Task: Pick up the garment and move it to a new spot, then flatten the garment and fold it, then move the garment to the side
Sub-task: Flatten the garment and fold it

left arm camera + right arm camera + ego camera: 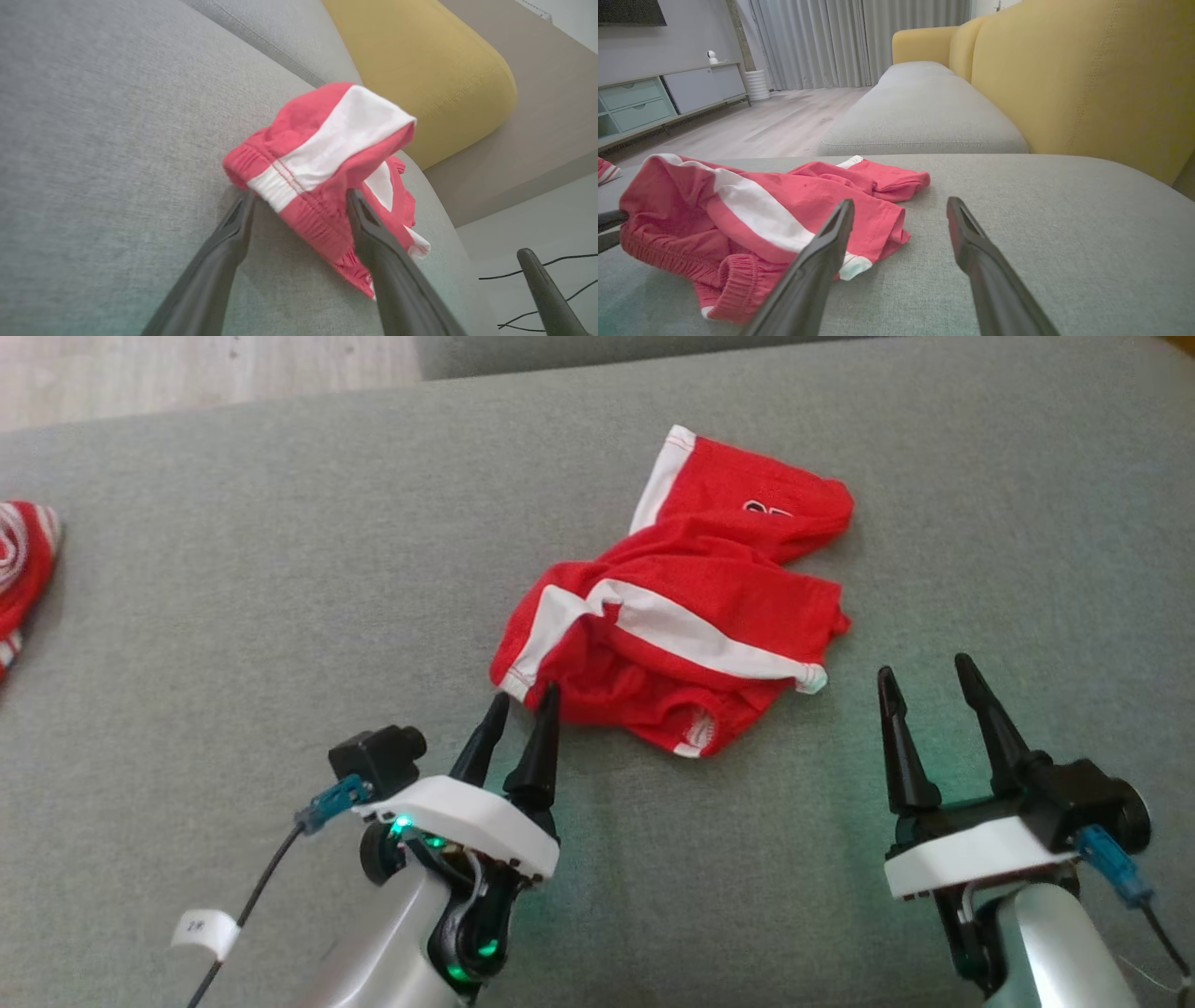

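Note:
The garment (681, 607) is a pair of red shorts with white stripes, lying crumpled on the grey sofa cushion (280, 616). My left gripper (523, 698) is at its near left corner, open. In the left wrist view the elastic waistband of the garment (327, 135) lies between the tips of the left gripper (300, 195), which are not closed on it. My right gripper (924, 668) stands open over bare cushion just right of the garment's near corner. In the right wrist view the garment (752, 205) lies left of the right gripper (901, 202).
A second red-and-white striped cloth (23, 560) lies at the cushion's far left edge. The yellow backrest (1087, 79) runs along the right side. Another grey seat cushion (924, 112) continues beyond a seam. Wooden floor (187, 373) lies past the far edge.

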Motion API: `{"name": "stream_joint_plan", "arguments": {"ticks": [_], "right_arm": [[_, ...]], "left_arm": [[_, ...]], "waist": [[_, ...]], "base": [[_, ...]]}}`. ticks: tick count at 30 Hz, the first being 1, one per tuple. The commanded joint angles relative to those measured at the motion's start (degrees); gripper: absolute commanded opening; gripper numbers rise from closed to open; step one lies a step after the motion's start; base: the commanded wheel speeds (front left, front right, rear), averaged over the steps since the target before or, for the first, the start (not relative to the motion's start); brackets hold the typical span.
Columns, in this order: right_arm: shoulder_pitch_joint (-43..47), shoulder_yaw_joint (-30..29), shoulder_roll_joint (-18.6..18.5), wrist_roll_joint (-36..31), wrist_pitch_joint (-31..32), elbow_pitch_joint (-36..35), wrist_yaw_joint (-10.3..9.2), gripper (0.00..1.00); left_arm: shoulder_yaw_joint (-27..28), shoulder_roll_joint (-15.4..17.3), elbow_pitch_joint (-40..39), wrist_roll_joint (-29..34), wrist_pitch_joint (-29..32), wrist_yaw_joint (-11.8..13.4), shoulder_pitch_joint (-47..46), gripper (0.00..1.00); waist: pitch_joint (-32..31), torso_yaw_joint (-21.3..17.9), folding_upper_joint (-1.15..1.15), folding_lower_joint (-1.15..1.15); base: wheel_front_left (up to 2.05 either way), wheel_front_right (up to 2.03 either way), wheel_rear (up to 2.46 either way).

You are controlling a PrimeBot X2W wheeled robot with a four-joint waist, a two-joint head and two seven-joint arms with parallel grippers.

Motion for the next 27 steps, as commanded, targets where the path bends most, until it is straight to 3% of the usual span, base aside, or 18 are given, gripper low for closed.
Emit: {"name": "stream_joint_plan", "arguments": {"ticks": [1,12,20,22,25,27], "right_arm": [[-1.96,1.41,-0.25,-0.19,-0.61,-2.05,-0.04,1.00],[-2.81,1.00,-0.25,0.01,-0.61,-2.22,-0.04,1.00],[-3.08,1.04,-0.25,0.16,-0.61,-2.25,-0.04,1.00],[-3.22,1.15,-0.25,0.17,-0.61,-2.30,-0.04,1.00],[-3.47,1.55,-0.25,0.17,-0.61,-2.33,-0.04,1.00],[-3.61,1.86,-0.25,0.20,-0.61,-2.29,-0.04,1.00]], "left_arm": [[0.71,-0.04,-1.00,-0.82,-0.61,-0.03,-2.69,1.00],[0.67,-0.04,-2.74,-8.09,-6.77,-1.86,-5.12,1.00],[0.68,-0.05,-3.77,-13.86,-8.03,-2.94,-5.60,1.00],[0.53,-0.05,-3.39,-15.41,-8.16,-2.85,-6.08,0.88],[0.12,-0.05,-1.89,-15.98,-8.55,-2.48,-7.46,0.53],[0.11,-0.05,-0.85,-16.50,-9.02,-2.31,-8.49,0.40]], "waist": [[0.83,-0.78,0.00,-0.01],[2.02,-1.80,0.00,-0.01],[2.36,-1.99,0.00,-0.01],[2.52,-2.10,0.00,-0.01],[2.78,-2.35,0.00,-0.01],[2.92,-2.55,0.00,-0.01]], "base": [[0.00,0.00,0.00],[0.00,0.00,0.00],[0.00,0.00,0.00],[0.00,0.00,0.00],[0.00,0.00,0.00],[0.00,0.00,0.00]]}}
